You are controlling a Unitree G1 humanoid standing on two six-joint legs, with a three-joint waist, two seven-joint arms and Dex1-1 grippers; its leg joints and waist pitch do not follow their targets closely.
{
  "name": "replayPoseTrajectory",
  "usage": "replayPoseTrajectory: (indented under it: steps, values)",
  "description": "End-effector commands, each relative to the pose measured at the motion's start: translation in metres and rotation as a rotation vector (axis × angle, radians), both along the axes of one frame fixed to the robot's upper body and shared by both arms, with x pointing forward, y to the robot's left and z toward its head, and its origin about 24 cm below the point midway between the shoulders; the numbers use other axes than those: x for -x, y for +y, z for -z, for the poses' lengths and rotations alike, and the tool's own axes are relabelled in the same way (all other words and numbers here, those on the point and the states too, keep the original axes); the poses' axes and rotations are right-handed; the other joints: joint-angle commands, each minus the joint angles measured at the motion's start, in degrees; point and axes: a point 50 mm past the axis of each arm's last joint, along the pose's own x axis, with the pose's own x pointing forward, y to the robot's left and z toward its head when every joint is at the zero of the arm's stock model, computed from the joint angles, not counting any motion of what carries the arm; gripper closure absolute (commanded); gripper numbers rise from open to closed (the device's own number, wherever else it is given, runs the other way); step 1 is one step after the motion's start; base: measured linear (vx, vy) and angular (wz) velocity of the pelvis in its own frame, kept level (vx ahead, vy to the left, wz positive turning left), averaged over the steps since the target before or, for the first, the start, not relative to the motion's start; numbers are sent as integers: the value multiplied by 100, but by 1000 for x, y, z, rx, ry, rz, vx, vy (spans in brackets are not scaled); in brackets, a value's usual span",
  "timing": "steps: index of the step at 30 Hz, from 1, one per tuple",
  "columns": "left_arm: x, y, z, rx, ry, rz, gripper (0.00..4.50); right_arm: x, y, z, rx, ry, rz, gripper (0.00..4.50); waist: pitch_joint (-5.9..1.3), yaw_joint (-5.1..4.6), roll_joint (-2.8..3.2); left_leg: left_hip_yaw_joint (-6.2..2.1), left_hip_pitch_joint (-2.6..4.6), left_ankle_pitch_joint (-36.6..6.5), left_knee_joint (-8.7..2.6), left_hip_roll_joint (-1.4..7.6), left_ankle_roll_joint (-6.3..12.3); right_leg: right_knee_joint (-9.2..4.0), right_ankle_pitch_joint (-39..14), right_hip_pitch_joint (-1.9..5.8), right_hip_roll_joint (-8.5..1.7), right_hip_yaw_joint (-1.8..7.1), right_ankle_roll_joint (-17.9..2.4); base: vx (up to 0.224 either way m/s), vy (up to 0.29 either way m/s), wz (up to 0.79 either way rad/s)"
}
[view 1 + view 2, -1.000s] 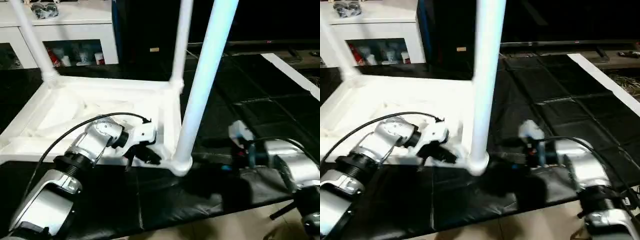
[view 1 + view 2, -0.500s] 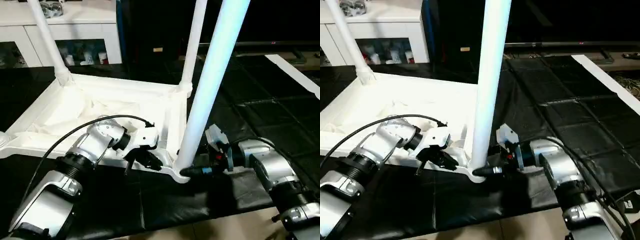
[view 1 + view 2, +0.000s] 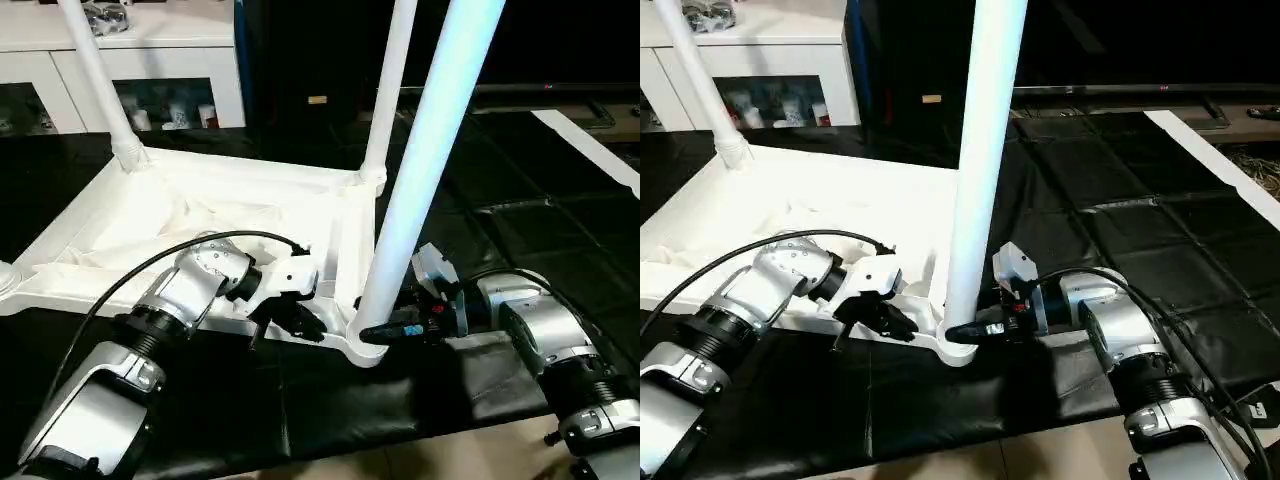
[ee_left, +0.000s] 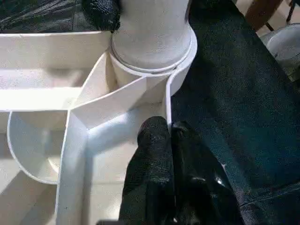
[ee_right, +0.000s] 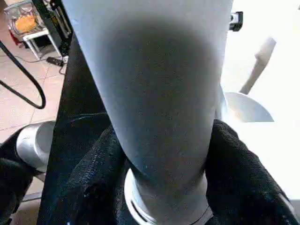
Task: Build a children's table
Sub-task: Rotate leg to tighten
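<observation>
The white tabletop (image 3: 150, 215) lies upside down on the black cloth, ribbed underside up. Three white legs stand in its corner sockets: one at the far left (image 3: 95, 70), one at the far right (image 3: 390, 80), and a thick-looking near one (image 3: 420, 170) at the near right corner. My left gripper (image 3: 300, 318) is shut on the tabletop's thin rim wall just beside that corner; its fingers (image 4: 154, 145) pinch the wall. My right gripper (image 3: 385, 332) is shut on the near leg's base, with one finger (image 5: 98, 178) on each side of the tube.
A white cabinet with glass doors (image 3: 150, 60) stands behind the table. The black cloth (image 3: 520, 180) stretches to the right, crossed by a white strip (image 3: 590, 145). A black cable (image 3: 170, 255) loops over my left forearm. The cloth's front edge drops to the floor.
My right gripper has moved left from the open cloth to the near leg's base and closed around it. The left gripper keeps its hold. The camera has shifted a little.
</observation>
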Motion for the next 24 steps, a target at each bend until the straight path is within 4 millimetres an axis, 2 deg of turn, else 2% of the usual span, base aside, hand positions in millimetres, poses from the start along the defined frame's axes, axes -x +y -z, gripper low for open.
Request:
replayPoseTrajectory:
  steps: [1, 3, 4, 5, 6, 7, 8, 9, 10, 11, 12, 13, 14, 15, 16, 17, 18, 20, 21, 22, 23, 24]
  values:
    - [4, -9, 6, -15, 20, 28, 450, 2, 3, 2, -8, 30, -31, 248, -354, -25, -22, 52, -58, -609, -321, 123, 445, -284, -1089, 364, -292, 273, -1266, 0, 0, 0]
    - [3, -10, 6, -5, 22, 4, 450, 3, 5, 3, -21, 38, -22, 249, -351, -20, -27, 53, -56, -633, -322, 123, 434, -288, -1167, 364, -294, 275, -1241, 0, 0, 0]
    - [0, -13, 7, 11, 24, -46, 450, 5, 8, 5, -40, 47, 11, 249, -349, -15, 1, 54, -54, -641, -321, 123, 423, -295, -1198, 360, -295, 279, -1226, 0, 0, 0]
    - [-1, -14, 7, 16, 24, -61, 450, 5, 9, 6, -45, 53, 27, 249, -345, -3, -14, 54, -46, -656, -322, 124, 418, -306, -1238, 356, -289, 277, -1203, 0, 0, 0]
    - [-3, -17, 7, 36, 20, -113, 450, 5, 13, 8, -55, 55, 71, 249, -344, 5, -3, 54, -44, -671, -325, 125, 410, -307, -1262, 355, -287, 281, -1193, 0, 0, 0]
    - [-5, -19, 7, 47, 17, -141, 450, 6, 14, 9, -58, 53, 94, 249, -325, 26, 5, 67, -19, -750, -327, 117, 379, -345, -1407, 325, -283, 283, -1156, 0, 0, 0]
    - [-8, -25, 8, 77, 21, -200, 450, 5, 20, 14, -56, 71, 171, 249, -310, 18, 20, 61, -28, -914, -337, 107, 310, -370, -1719, 331, -292, 284, -1069, 0, 0, 0]
    - [-8, -28, 8, 88, 26, -217, 450, 4, 23, 16, -52, 86, 205, 249, -302, 11, 8, 56, -36, -966, -346, 98, 269, -393, -1894, 334, -290, 281, -991, 0, 0, 0]
    - [-10, -33, 8, 105, 31, -255, 450, 2, 28, 20, -41, 93, 268, 250, -283, -8, 17, 31, -29, -1145, -362, 84, 180, -429, -2324, 323, -290, 270, -827, 0, 0, 0]
    - [-10, -34, 8, 109, 32, -265, 450, 1, 29, 21, -38, 94, 283, 251, -277, -23, 8, 35, -21, -1214, -366, 73, 147, -461, -2524, 310, -285, 266, -729, 0, 0, 0]
    - [-11, -36, 9, 114, 34, -279, 450, 0, 31, 22, -33, 95, 306, 251, -267, -49, -3, 25, 21, -1390, -362, 51, 113, -528, -2961, 278, -296, 248, -567, 0, 0, 0]
    - [-12, -41, 9, 127, 40, -309, 450, -3, 36, 25, -26, 103, 358, 251, -249, -95, 67, 4, 24, -1516, -368, 29, 72, -568, -3298, 270, -300, 230, -438, 0, 0, 0]
    - [-16, -53, 9, 151, 50, -378, 450, -11, 48, 29, -14, 123, 482, 251, -242, -159, 55, -12, 20, -1645, -362, 11, 72, -624, -3532, 269, -288, 192, -309, 0, 0, 0]
    - [-16, -53, 9, 151, 50, -378, 450, -11, 48, 29, -14, 123, 482, 251, -228, -203, 43, -3, 14, -1686, -353, -5, 60, -647, -3641, 247, -267, 181, -255, 0, 0, 0]
    - [-17, -59, 8, 162, 51, -413, 450, -17, 56, 31, -6, 136, 549, 251, -247, -254, 39, -29, 35, -1746, -337, -29, 25, -680, -3822, 245, -278, 134, -167, 0, 0, 0]
    - [-19, -63, 8, 167, 51, -435, 450, -20, 61, 31, -5, 142, 585, 251, -249, -318, 52, -47, 12, -1754, -338, -32, 39, -692, -3848, 254, -282, 105, -140, 0, 0, 0]
    - [-21, -71, 6, 182, 50, -487, 450, -26, 72, 29, 2, 146, 648, 251, -260, -360, 59, -58, -22, -1757, -353, -30, 96, -719, -3784, 294, -273, 75, -89, 0, 0, 0]
    - [-24, -75, 4, 194, 45, -527, 450, -30, 79, 28, 14, 139, 679, 251, -279, -441, 85, -78, -41, -1796, -356, -26, 121, -729, -3609, 301, -272, 43, -123, 0, 0, 0]
    - [-25, -77, 4, 198, 42, -540, 450, -31, 81, 27, 17, 138, 691, 251, -292, -467, 103, -93, -34, -1789, -366, -5, 148, -713, -3390, 294, -286, 43, -236, 0, 0, 0]
    - [-26, -78, 3, 205, 41, -561, 450, -34, 85, 27, 31, 133, 713, 251, -294, -479, 76, -94, -47, -1768, -372, 1, 177, -712, -3283, 307, -281, 41, -274, 0, 0, 0]
    - [-28, -79, 2, 206, 36, -580, 450, -36, 89, 26, 51, 121, 735, 251, -303, -487, 104, -97, -52, -1696, -384, 20, 205, -677, -3022, 312, -295, 60, -412, 0, 0, 0]
    - [-29, -79, 2, 205, 31, -586, 450, -38, 91, 25, 53, 110, 739, 251, -301, -507, 85, -93, -68, -1672, -392, 24, 217, -667, -2927, 312, -290, 67, -464, 0, 0, 0]
